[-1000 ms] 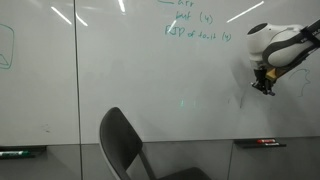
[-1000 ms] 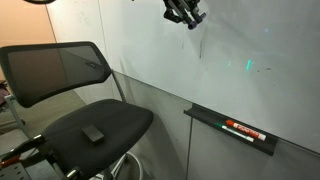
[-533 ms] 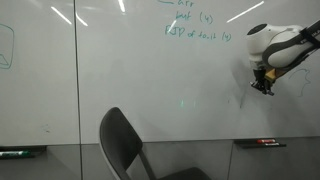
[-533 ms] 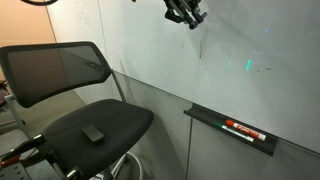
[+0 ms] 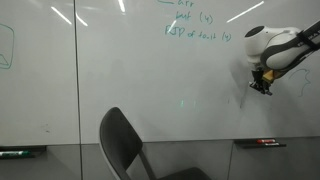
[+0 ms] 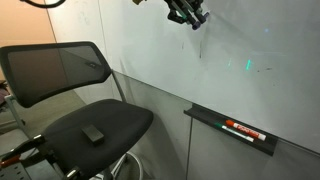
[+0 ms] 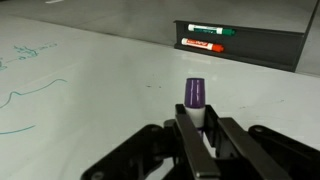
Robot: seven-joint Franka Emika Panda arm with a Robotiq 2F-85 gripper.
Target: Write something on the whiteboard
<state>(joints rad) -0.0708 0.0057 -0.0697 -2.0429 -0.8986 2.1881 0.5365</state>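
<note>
The gripper [image 7: 200, 128] clamps a purple-capped marker [image 7: 195, 95]; the ledge tray [image 7: 262, 50] holds two more markers [image 7: 203, 43].

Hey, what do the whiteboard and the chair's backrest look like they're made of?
The whiteboard: a hard, glossy white surface, maybe painted steel or glass, since ceiling lights reflect on it as bright streaks. The chair's backrest: seemingly dark mesh fabric stretched in a black, probably plastic frame; it looks thin and semi-sheer.

Dark whiteboard ledge [image 7: 262, 45], red marker [image 7: 203, 43] and green marker [image 7: 208, 30] lying on it.
</note>
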